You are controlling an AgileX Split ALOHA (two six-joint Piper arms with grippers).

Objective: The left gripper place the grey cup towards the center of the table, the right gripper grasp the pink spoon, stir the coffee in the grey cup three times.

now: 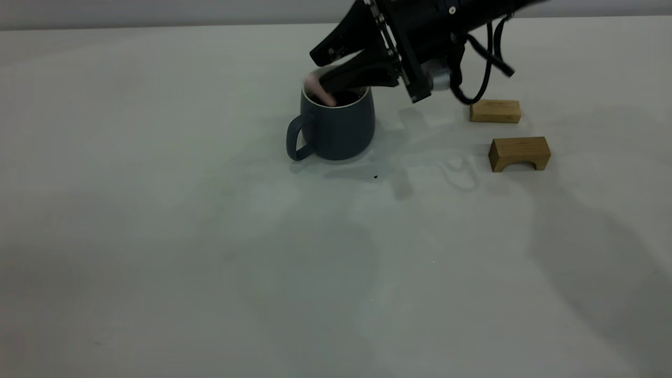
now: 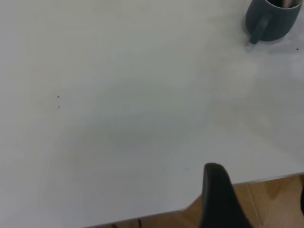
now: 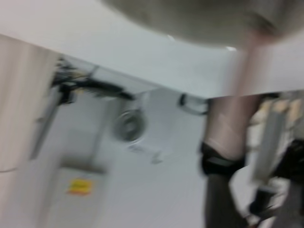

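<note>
The grey cup (image 1: 338,128) stands upright near the middle of the table (image 1: 210,236), handle toward the left, with dark coffee (image 1: 347,97) inside. My right gripper (image 1: 320,71) reaches over its rim from the upper right, shut on the pink spoon (image 1: 319,90), whose lower end dips into the cup. In the right wrist view the pink spoon (image 3: 237,114) runs blurred from the fingers up to the cup (image 3: 190,19). My left gripper (image 2: 260,190) is open and empty at the table's edge, far from the cup (image 2: 273,19), and does not show in the exterior view.
Two tan wooden blocks lie to the right of the cup: a flat one (image 1: 495,111) and an arch-shaped one (image 1: 519,153). A tiny dark speck (image 1: 375,177) sits just in front of the cup. Wooden floor (image 2: 266,209) shows beyond the table's edge.
</note>
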